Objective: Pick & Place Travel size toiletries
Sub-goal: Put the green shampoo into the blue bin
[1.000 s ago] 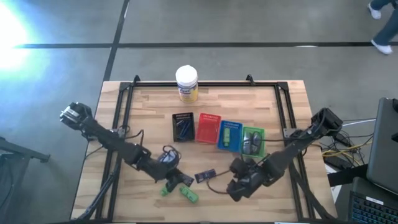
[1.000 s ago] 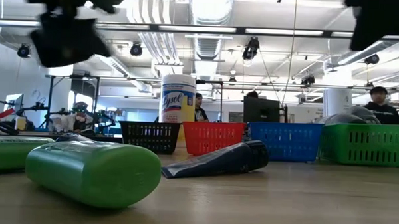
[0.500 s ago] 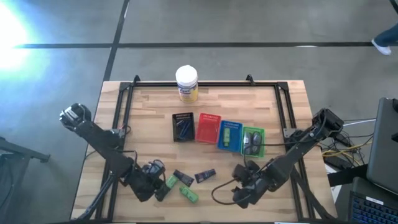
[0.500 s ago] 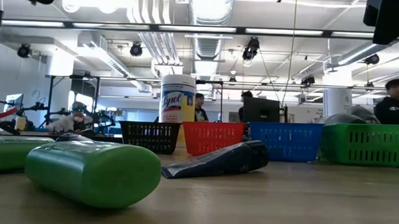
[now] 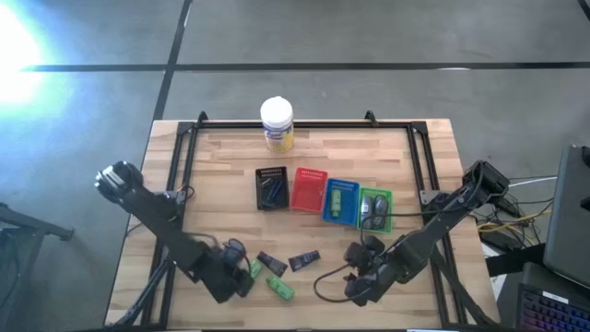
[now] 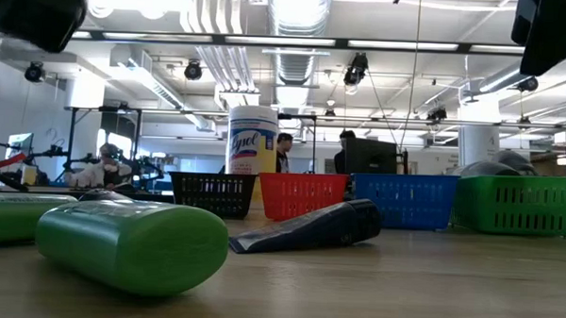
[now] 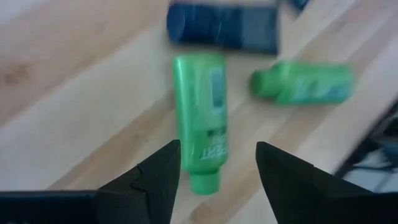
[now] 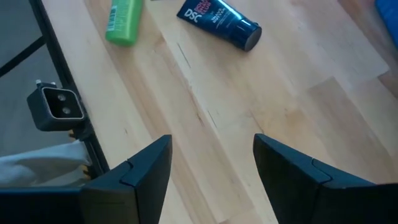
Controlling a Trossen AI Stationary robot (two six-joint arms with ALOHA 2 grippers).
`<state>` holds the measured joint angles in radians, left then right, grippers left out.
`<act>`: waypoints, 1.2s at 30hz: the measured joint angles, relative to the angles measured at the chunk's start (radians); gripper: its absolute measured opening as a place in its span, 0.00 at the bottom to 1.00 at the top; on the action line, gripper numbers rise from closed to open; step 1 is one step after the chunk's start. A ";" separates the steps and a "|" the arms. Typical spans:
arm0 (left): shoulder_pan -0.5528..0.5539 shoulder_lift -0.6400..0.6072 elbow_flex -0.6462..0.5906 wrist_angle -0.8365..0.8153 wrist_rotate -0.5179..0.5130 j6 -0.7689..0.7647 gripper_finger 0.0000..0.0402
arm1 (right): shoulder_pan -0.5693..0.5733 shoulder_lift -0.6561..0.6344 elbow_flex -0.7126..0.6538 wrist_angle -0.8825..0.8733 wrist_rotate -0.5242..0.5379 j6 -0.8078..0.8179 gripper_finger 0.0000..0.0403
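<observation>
Green tube [image 7: 200, 127] lies blurred on the tabletop [image 7: 68, 106] beyond the left hand [image 7: 217, 167], fingers spread, empty. Right hand [image 8: 211, 163] likewise released over bare wood, its fingertips in full view.

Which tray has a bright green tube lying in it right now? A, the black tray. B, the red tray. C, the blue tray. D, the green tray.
C: in the high view a bright green tube lies inside the blue tray, while the green tray beside it holds grey items.
</observation>
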<state>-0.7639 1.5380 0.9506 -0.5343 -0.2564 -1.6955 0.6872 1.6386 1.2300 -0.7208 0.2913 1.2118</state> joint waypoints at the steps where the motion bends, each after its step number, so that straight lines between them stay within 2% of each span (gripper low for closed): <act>1: 0.000 0.034 0.016 -0.003 0.019 0.010 0.53 | 0.000 0.000 -0.001 -0.001 0.000 0.006 0.55; 7: 0.003 0.219 0.173 -0.088 0.024 0.046 0.51 | 0.000 0.000 -0.002 -0.002 -0.001 0.017 0.58; 13: 0.004 0.330 0.296 -0.214 0.043 0.042 0.51 | 0.000 0.000 -0.002 -0.002 -0.003 0.039 0.63; 28: 0.069 0.373 0.294 -0.201 0.067 0.035 0.51 | 0.000 0.000 -0.004 -0.006 -0.003 0.045 0.70; 36: 0.075 0.361 0.315 -0.217 0.034 0.065 0.52 | 0.000 0.000 -0.004 -0.006 -0.003 0.039 0.74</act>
<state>-0.6888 1.8992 1.2659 -0.7514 -0.2221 -1.6302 0.6872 1.6386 1.2263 -0.7273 0.2882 1.2506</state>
